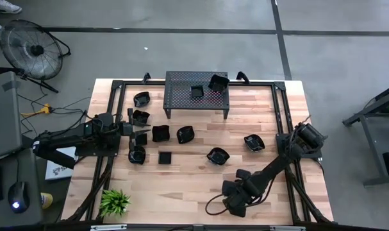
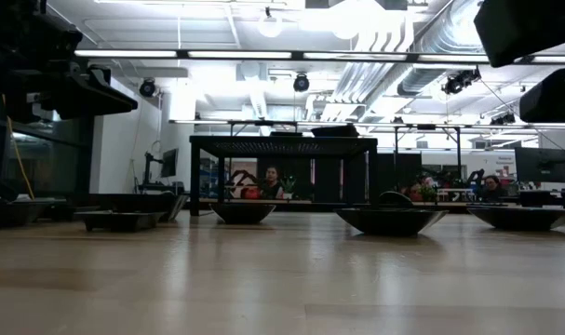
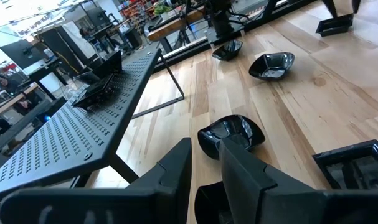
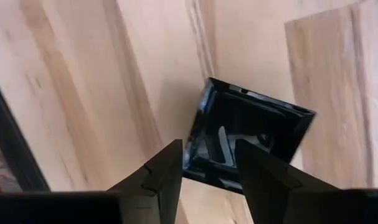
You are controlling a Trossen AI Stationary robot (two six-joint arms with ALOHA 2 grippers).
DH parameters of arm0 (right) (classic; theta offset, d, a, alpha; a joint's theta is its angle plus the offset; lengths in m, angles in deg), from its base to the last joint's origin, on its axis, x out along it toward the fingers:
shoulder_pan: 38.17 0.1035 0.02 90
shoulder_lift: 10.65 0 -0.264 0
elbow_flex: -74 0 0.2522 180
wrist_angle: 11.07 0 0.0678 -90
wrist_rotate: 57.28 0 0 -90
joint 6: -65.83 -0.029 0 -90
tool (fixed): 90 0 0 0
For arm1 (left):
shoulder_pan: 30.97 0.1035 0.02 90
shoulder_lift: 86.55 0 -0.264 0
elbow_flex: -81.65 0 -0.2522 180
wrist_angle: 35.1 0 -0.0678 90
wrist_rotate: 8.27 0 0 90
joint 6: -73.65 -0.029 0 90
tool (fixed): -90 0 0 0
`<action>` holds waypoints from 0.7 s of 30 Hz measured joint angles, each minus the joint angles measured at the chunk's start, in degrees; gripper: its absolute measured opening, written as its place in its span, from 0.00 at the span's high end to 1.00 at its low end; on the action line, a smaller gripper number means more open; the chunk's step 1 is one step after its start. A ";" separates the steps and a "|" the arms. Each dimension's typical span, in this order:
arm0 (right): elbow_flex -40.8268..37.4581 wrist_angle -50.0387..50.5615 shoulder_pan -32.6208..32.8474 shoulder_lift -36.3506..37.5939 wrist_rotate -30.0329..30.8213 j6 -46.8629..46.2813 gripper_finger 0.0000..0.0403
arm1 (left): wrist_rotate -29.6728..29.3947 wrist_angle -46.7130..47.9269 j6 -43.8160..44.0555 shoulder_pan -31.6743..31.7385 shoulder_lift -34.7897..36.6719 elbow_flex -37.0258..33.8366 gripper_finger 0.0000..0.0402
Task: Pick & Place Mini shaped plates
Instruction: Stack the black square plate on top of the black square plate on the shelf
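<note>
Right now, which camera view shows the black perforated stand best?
High view: the whole stand, two plates on top. Low view shows it edge-on; left wrist view, its top and some of its legs; right wrist view, nothing.
</note>
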 joint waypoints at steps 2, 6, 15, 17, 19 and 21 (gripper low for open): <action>0.02 -0.16 0.02 -0.27 0.04 0.02 0.65 | 0.00 0.00 0.02 0.00 0.01 -0.01 0.80; 0.00 -0.63 -0.03 -1.12 -1.05 0.02 0.65 | 0.01 -0.01 0.00 0.02 0.00 0.00 0.80; -0.01 -1.93 -0.89 -1.81 -2.42 -0.97 0.65 | 0.00 0.00 0.02 0.02 0.00 -0.02 0.80; -0.02 -1.92 -0.94 -1.88 -2.36 -1.05 0.65 | 0.00 0.00 0.02 0.01 0.00 0.00 0.80; -0.02 -1.93 -0.92 -1.95 -2.40 -1.05 0.65 | 0.00 0.00 0.00 0.01 0.01 -0.02 0.80; -0.02 -1.93 -0.92 -1.99 -2.40 -1.37 0.65 | 0.00 0.00 0.02 -0.01 -0.02 0.00 0.80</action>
